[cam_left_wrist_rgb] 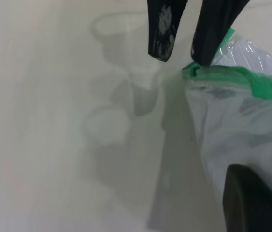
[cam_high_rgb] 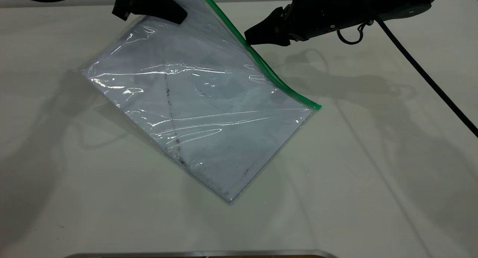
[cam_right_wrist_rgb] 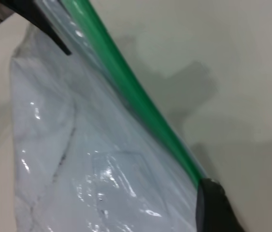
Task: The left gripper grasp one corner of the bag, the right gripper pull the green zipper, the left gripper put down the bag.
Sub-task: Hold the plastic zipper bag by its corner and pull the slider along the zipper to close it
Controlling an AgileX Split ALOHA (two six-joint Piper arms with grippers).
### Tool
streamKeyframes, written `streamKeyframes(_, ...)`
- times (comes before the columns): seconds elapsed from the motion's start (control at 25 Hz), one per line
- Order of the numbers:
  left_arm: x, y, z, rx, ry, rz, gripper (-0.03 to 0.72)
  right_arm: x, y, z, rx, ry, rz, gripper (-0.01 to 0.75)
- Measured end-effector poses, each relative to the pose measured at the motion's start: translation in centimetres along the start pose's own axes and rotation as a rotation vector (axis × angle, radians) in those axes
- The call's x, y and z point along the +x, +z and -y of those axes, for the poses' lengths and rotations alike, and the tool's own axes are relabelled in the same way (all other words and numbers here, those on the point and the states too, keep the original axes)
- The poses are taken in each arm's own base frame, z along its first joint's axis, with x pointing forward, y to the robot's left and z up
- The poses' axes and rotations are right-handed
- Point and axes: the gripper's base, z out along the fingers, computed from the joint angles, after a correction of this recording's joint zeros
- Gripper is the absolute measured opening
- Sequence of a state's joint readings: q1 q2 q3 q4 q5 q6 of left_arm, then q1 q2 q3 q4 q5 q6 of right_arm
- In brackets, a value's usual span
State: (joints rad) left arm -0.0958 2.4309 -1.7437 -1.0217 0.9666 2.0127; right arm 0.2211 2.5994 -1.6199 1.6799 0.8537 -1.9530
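Glinting clear bag (cam_high_rgb: 201, 112), white sheets inside, green zipper (cam_high_rgb: 261, 60) along raised edge

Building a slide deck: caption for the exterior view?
Left gripper lifts the bag by one corner; right gripper meets its green zipper.

No lettering, label, brand mark or number can be read anywhere in these views. The bag (cam_high_rgb: 201, 112) shows only white sheets and a dark diagonal smudge line — marks, not writing. The green zipper (cam_high_rgb: 261, 60) is a plain strip, unprinted. The tabletop (cam_high_rgb: 373, 176) carries no sign or sticker.
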Motion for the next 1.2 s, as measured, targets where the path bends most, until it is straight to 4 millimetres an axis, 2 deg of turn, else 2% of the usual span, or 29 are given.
streamKeyframes(0.44,-0.03,0.00,0.05,0.005,0.000,0.003,0.051,0.26,0.72,-0.94,-0.033,-0.039,-0.043,0.369)
streamKeyframes(0.68,-0.04,0.00,0.06,0.006,0.000,0.004,0.051,0.33,0.85,-0.69,0.007,-0.037,-0.054,0.348)
streamKeyframes(0.8,-0.04,0.00,0.06,0.007,0.000,0.004,0.051,0.35,0.90,-0.70,0.012,-0.045,-0.057,0.263)
streamKeyframes(0.96,-0.12,0.00,0.02,0.003,-0.006,0.013,0.051,0.36,0.94,-0.88,-0.006,-0.075,-0.058,0.056)
streamKeyframes(1.2,-0.16,-0.21,-0.19,-0.018,-0.027,0.045,0.051,0.49,0.47,-0.50,-0.005,-0.078,-0.072,0.035)
